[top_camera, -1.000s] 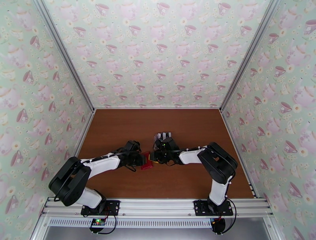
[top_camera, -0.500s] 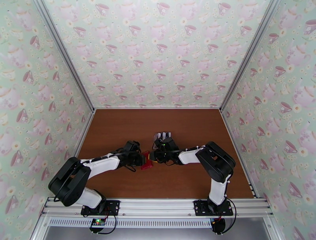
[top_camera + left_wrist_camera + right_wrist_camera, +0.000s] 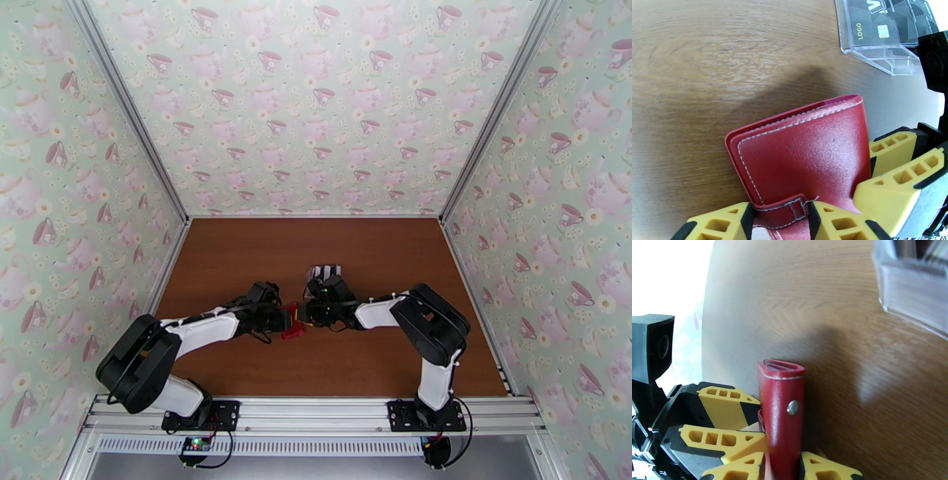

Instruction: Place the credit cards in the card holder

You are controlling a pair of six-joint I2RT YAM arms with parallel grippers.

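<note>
The right gripper (image 3: 782, 468) has just narrowed onto the closed red wallet (image 3: 805, 158), which the left gripper (image 3: 780, 222) also pinches by its tab, near the clear stand (image 3: 888, 59) holding the cards (image 3: 869, 27), so opening it looks possible next.

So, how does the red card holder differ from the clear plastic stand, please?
The card holder is opaque red; the stand is clear plastic. The card holder is folded, clamped by the left gripper and right gripper; the stand sits free on the table, holding black cards.
</note>
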